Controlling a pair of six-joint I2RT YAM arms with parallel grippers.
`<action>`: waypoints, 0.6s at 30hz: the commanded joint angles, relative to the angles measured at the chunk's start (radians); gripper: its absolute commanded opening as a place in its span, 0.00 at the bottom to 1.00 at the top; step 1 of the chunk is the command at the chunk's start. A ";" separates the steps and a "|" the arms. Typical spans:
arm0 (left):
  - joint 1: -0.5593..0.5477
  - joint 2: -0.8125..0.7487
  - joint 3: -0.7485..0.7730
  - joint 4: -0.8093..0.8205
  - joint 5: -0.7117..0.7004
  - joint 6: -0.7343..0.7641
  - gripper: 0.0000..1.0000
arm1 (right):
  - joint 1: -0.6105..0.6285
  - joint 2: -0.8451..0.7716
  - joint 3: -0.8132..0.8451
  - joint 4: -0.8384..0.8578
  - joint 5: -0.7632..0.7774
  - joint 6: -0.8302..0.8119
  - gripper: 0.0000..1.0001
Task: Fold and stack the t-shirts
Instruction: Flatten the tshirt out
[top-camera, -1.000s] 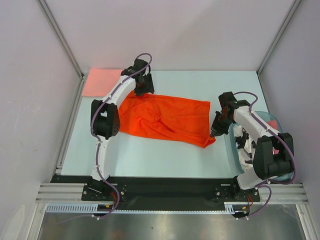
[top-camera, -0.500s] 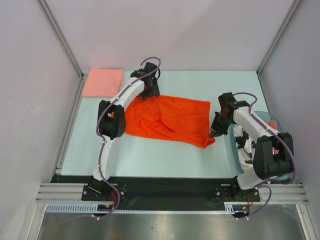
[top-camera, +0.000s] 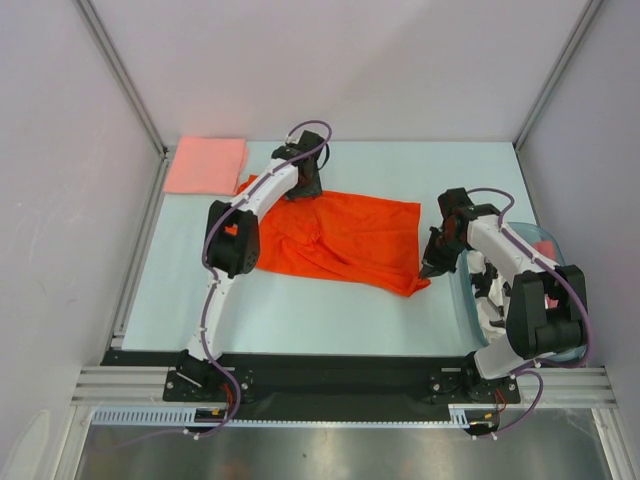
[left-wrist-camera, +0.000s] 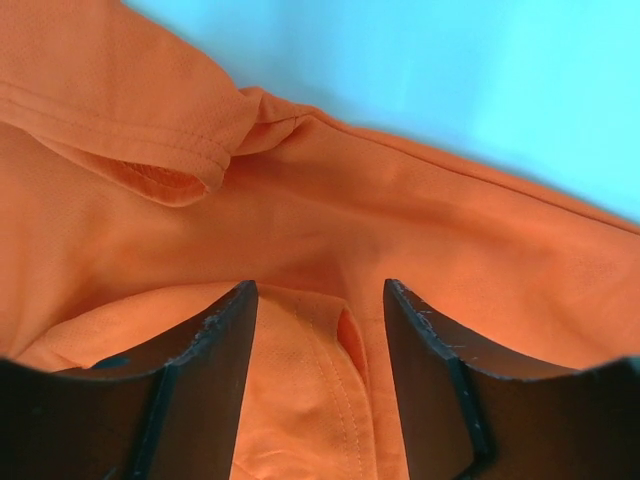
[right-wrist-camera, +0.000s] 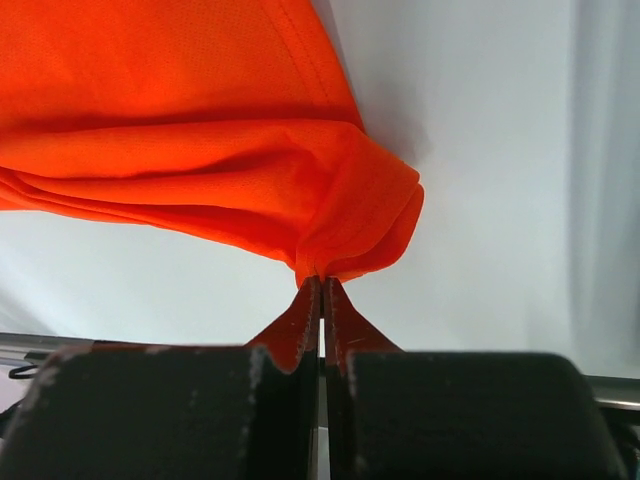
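**Inspector A:** Top view. Chief risk?

**Inspector B:** A skewed fold, in my judgement. If the right hand (top-camera: 432, 266) pulls its corner before the left hand (top-camera: 306, 182) grips, the orange-red t-shirt (top-camera: 335, 232) drags crooked across the desk (top-camera: 320, 310). The shirt lies rumpled mid-desk, with the left hand on its far edge. The right hand is at its near right corner, beside the blue-green tub (top-camera: 546, 238). A folded salmon-pink t-shirt (top-camera: 205, 165) sits far left, close beside it.

**Inspector A:** Left wrist?

**Inspector B:** It could catch several layers. The fingers (left-wrist-camera: 215, 345) are apart with a ridge of cloth between them, unclamped.

**Inspector A:** Right wrist?

**Inspector B:** A thin pinch may slip. The fingers are together on the bunched corner.
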 joint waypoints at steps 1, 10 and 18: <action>-0.008 0.007 0.053 0.016 -0.039 0.017 0.59 | -0.012 -0.030 -0.008 0.001 -0.013 -0.022 0.00; -0.008 0.021 0.067 0.016 -0.023 0.034 0.45 | -0.024 -0.034 -0.007 0.001 -0.017 -0.025 0.00; -0.009 0.026 0.067 0.009 -0.006 0.046 0.43 | -0.026 -0.027 -0.001 0.004 -0.017 -0.022 0.00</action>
